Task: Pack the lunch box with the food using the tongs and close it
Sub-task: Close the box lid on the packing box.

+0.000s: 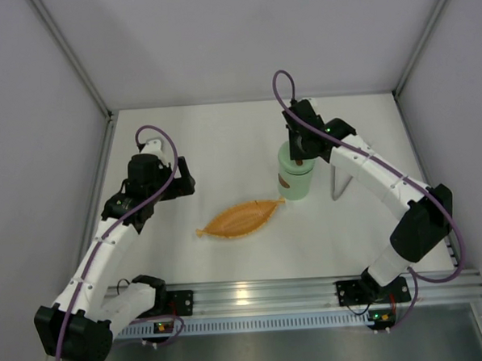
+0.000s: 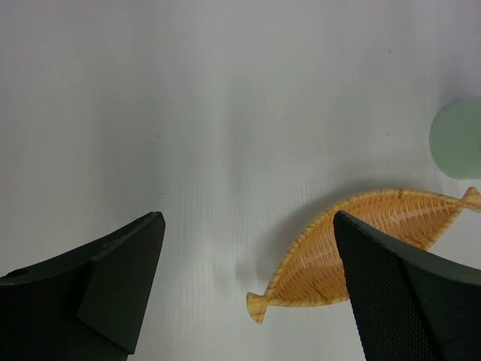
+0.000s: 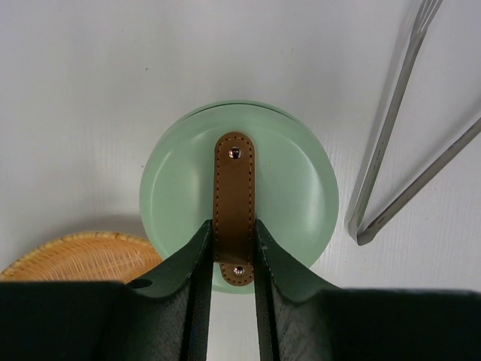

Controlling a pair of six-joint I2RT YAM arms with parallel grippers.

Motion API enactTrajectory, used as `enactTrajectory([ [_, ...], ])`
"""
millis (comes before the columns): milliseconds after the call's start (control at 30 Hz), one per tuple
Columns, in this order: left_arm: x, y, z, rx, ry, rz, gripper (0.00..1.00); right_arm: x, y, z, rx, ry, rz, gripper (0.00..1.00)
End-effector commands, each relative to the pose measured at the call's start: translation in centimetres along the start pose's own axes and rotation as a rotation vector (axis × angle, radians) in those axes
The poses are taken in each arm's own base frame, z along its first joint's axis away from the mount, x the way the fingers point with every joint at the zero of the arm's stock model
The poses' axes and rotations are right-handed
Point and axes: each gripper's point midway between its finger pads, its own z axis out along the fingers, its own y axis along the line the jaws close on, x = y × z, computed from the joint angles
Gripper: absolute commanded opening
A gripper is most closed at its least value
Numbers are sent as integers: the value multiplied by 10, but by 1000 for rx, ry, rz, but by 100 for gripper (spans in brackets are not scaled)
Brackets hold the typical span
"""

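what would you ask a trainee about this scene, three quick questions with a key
1. True or false: the right fingers are shut on the brown handle of the lid.
2. Where are the tongs? A) in the right fingers B) on the table beside the lunch box C) on top of the lid
3. Are the left fingers open or shut?
Key: 1 true; 2 B; 3 open

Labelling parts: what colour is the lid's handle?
Brown, with stitched edges; the right wrist view shows the handle best.
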Motion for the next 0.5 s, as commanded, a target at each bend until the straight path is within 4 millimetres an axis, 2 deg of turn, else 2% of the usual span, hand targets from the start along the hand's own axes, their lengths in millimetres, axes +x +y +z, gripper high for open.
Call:
enactTrajectory([
  [0, -12, -2, -4, 3, -43, 0, 99, -18, -10, -21, -2, -35, 7, 11],
  [200, -12, -2, -4, 1, -42, -1, 99, -19, -13, -29, -5, -41, 5, 11],
  [467, -12, -2, -4, 1, -42, -1, 99, -9, -13, -24, -13, -17, -3, 12],
])
